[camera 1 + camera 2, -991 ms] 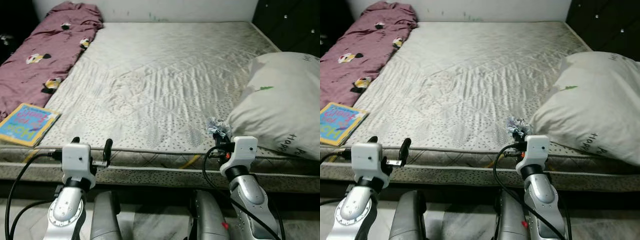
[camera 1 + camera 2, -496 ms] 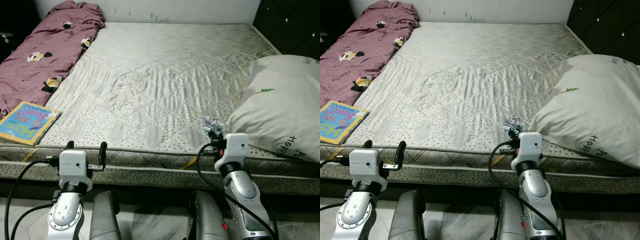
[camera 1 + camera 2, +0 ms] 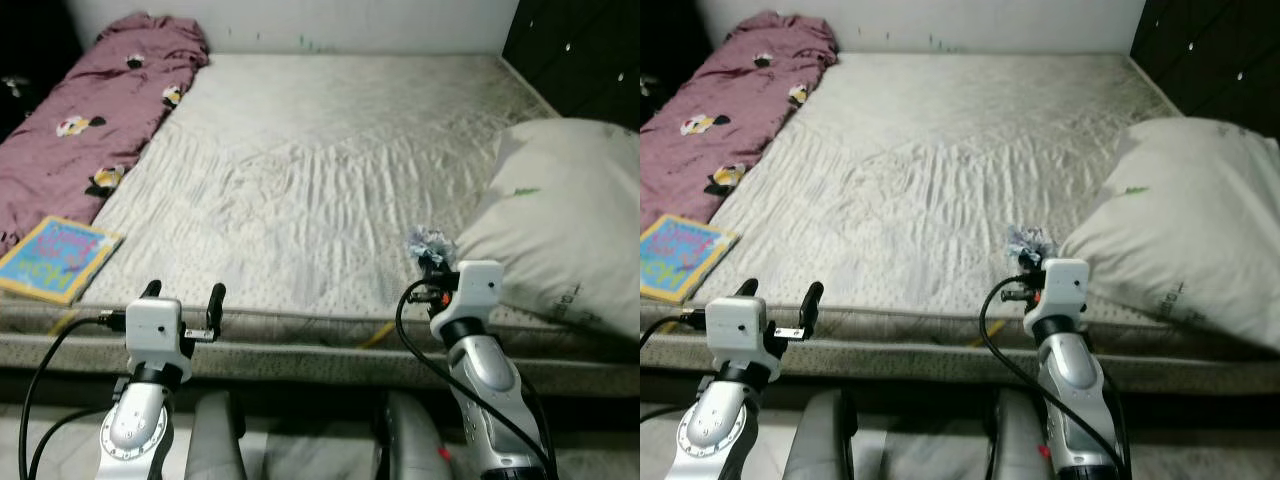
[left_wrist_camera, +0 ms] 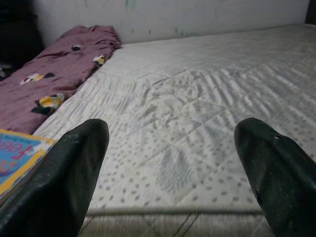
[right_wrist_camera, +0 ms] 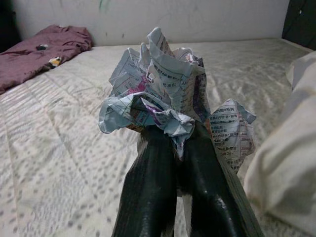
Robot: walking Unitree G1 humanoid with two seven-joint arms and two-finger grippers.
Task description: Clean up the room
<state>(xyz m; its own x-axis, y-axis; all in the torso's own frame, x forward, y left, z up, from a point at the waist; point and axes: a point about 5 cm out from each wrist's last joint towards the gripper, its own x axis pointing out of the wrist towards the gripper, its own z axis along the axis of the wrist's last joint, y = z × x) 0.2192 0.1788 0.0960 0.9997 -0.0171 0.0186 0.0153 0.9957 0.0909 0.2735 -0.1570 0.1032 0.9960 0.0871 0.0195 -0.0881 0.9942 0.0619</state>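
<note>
The right end effector [image 5: 170, 133] is pinching crumpled paper [image 5: 168, 91] over the bed [image 3: 330, 150] edge (pillow [image 3: 570, 230] just beside). The left end effector [image 3: 182, 295] is hovering spread before open mattress.

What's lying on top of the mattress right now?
On the mattress: a maroon blanket along its left side, a picture book at the near left corner, a white pillow on the right. What the pillow and blanket cover is hidden.

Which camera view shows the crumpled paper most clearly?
The right wrist view: the crumpled paper sits close up, pinched by the right gripper, its print visible. Both eye views show it as a small pale wad at the mattress edge, beside the pillow.
</note>
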